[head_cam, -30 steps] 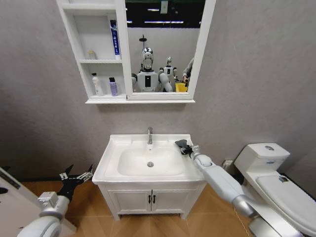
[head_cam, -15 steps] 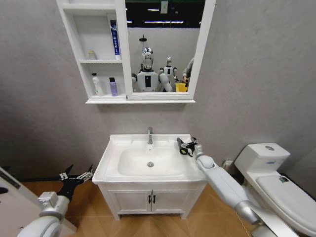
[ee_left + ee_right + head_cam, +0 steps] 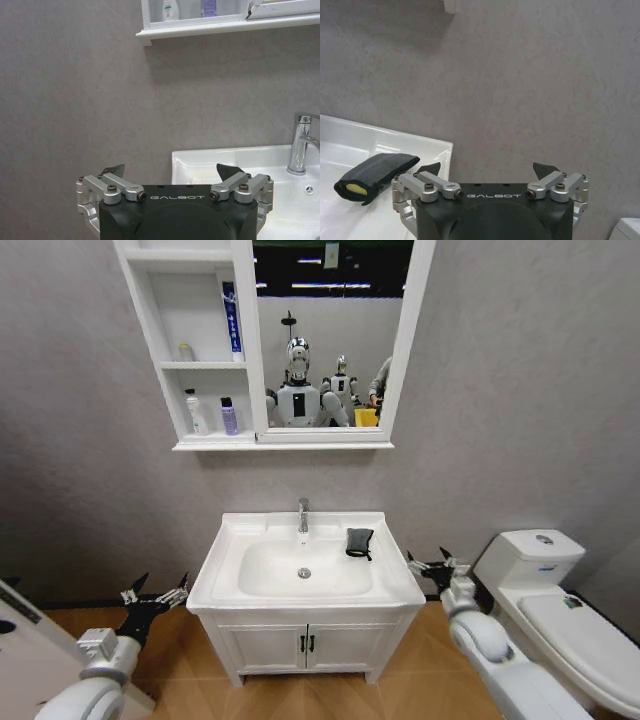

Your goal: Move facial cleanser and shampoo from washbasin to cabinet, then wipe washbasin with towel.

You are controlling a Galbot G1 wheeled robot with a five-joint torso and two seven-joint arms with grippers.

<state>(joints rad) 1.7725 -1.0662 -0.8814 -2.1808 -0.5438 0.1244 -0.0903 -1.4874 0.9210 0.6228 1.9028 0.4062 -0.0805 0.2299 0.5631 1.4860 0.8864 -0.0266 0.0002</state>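
The white washbasin [image 3: 230, 540] stands in the middle with its chrome faucet [image 3: 303, 513]. The dark towel [image 3: 358, 542] lies folded on the basin's right rim, and it also lies on the rim [image 3: 395, 142] as the towel [image 3: 375, 175] in the right wrist view. My right gripper [image 3: 430, 565] hangs open just off the basin's right edge, apart from the towel. Low and to the left of the basin, my left gripper [image 3: 155, 597] is open and holds nothing. On the cabinet's [image 3: 150, 340] lowest shelf stand a white bottle [image 3: 192, 410] and a purple bottle [image 3: 229, 416]; which is cleanser or shampoo I cannot tell.
A white toilet [image 3: 530, 560] stands close on the right, behind my right arm. Below the basin is a two-door vanity [image 3: 305, 645]. A blue tube [image 3: 231, 320] stands in the cabinet's middle niche. The mirror [image 3: 330, 340] reflects robots. A white object [image 3: 20, 625] sits at the lower left.
My right gripper let go of the towel on the basin's right rim and drew back to the right, off the basin. The left arm has not moved.
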